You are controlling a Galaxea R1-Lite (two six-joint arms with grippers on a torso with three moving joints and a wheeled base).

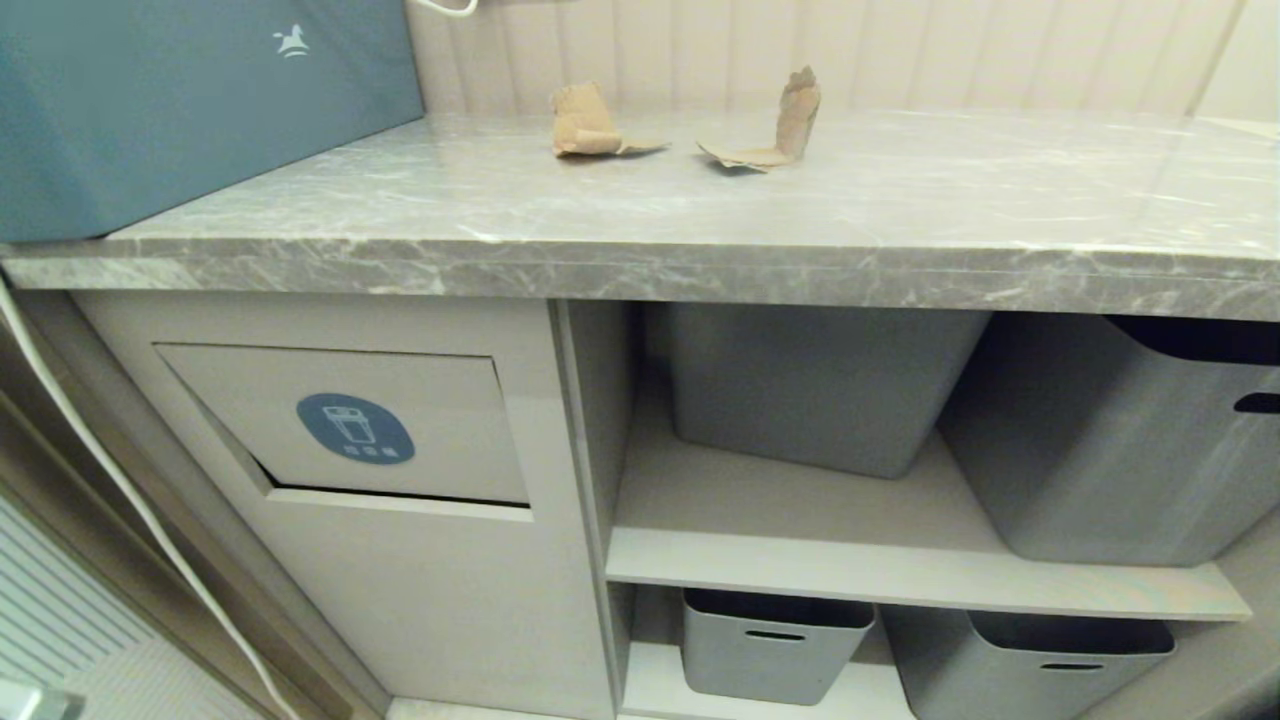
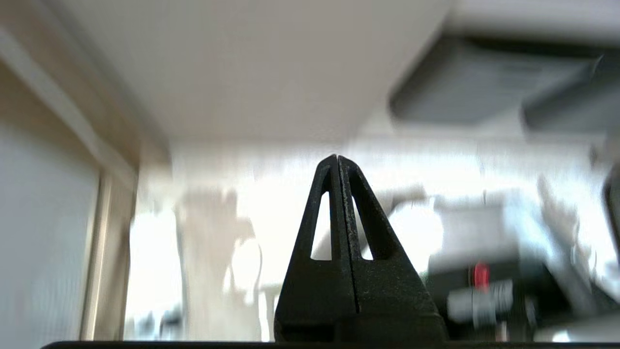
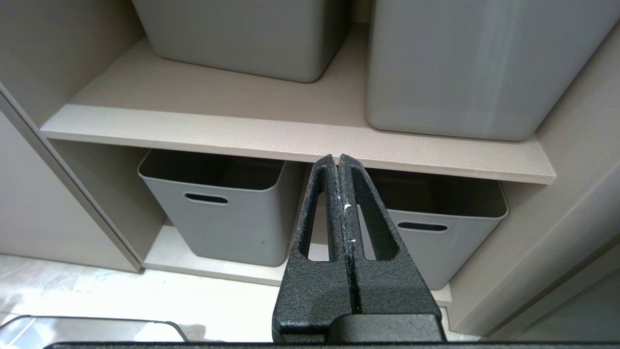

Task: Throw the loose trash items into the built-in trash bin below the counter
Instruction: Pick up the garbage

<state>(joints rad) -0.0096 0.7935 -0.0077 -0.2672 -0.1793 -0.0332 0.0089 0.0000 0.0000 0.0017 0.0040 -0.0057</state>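
- Neither arm appeared in the head view; only two scraps showed on the counter, far back near the wall, a third not seen.
- Left wrist view was heavily blurred: pale cabinet face above the fingertips, grey tub shapes off to one side, a bright floor area beyond; nothing else could be made out.
- Blue box sat on the counter's left end, cut off by the frame.
- Bin flap with its blue sticker stood in the cabinet front under the counter; it looked slightly tilted, a dark gap along its lower edge.
- Grey tubs filled the shelves right of the bin: two on the shelf above the right gripper, two lower tubs just behind its tips.
- Right gripper was clenched, most likely holding something thin and clear.
- Left gripper was clenched too, fingers pressed together, holding nothing, well apart from the scraps.
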